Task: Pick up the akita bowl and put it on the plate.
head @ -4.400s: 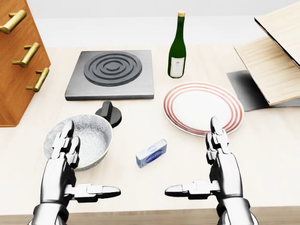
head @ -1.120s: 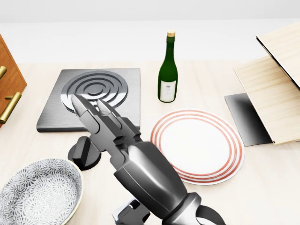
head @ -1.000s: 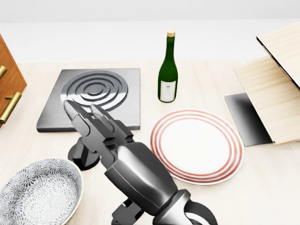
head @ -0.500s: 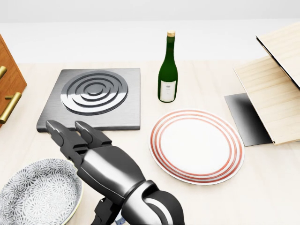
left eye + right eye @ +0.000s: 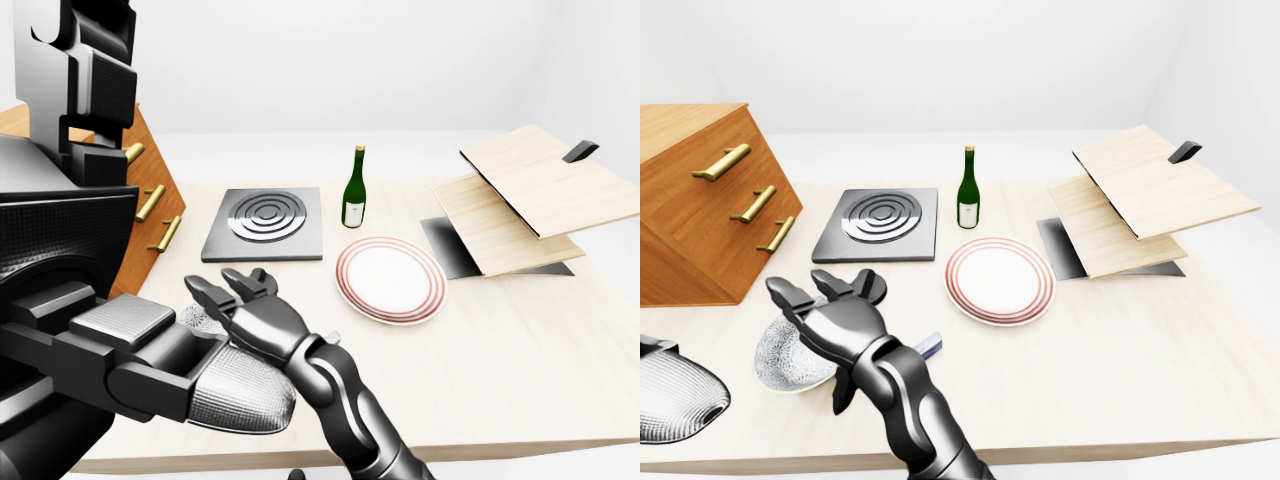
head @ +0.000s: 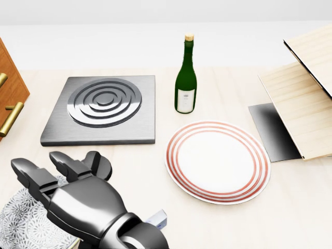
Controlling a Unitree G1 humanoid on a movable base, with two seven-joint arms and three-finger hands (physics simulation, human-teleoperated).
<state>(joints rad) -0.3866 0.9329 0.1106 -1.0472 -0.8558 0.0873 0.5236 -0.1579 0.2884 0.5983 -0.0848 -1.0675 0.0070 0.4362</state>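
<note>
My right hand (image 5: 830, 310) hovers over the akita bowl (image 5: 785, 362) with fingers spread, holding nothing. The bowl sits on the tabletop (image 5: 1120, 340); the plate (image 6: 218, 161) waits empty.

Glossy glass bottle (image 6: 185, 78); matt wood table (image 6: 290, 207); glazed plate (image 6: 218, 161); speckled bowl (image 5: 790, 358).

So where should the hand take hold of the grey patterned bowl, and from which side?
Probably at the grey patterned bowl's thin rim, from above. It sits upright and open, so one finger could go inside the wall and the others outside. The open right hand hovers over its plate-side edge.
</note>
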